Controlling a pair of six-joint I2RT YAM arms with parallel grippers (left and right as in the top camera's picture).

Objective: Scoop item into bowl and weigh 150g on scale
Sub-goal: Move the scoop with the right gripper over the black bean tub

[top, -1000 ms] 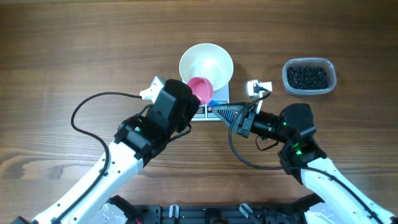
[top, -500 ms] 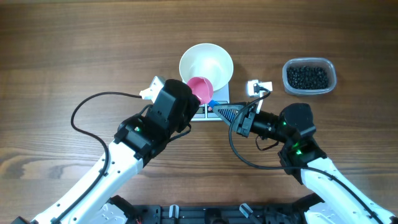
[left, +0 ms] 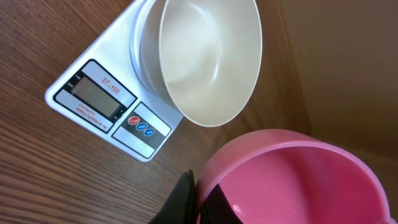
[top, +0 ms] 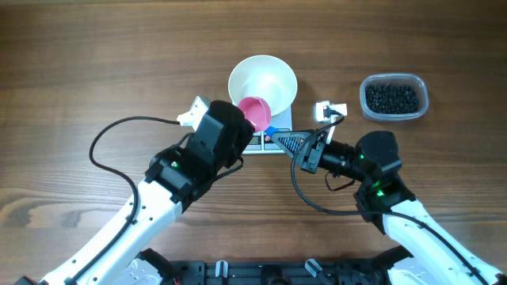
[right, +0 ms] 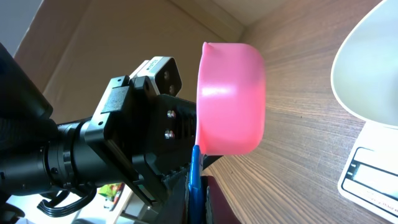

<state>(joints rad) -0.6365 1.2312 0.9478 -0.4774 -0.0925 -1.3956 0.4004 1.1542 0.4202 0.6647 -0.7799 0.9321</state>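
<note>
Nearest to me, my right pincer (right: 198, 200) is closed on the thin blue handle of a pink scoop (right: 230, 99). The handle stands between its dark fingertips and runs up to the cup's rim. My left pincer (left: 198, 202) is closed as well, reaching in from the opposite side. The scoop's cup sits hard against its tips, and the left wrist camera looks partly into the cup's open mouth. The exact spot where the left tips pinch is hidden behind the cup. From overhead the two pincers point at each other, and the scoop is held between them above the near edge of the scale (left: 93, 93).

The scale is a flat white rectangle lying on the wooden bench (top: 119, 63), directly beneath the scoop and both pincer tips. Its grey display and round buttons face me, but I cannot read the display.

Just beyond the scoop is the bowl (top: 265, 77), round and white, resting on the scale's platform. From overhead the pink cup overlaps the bowl's near rim. The left wrist view shows the cup nearer to that camera than the bowl, and I cannot tell if they touch.

Farthest away, the small black pellets (top: 392, 95) lie heaped in a clear plastic tub (top: 367, 99). The tub stands on the bench to the right of the bowl, well apart from the scale, the scoop and both pincers.
</note>
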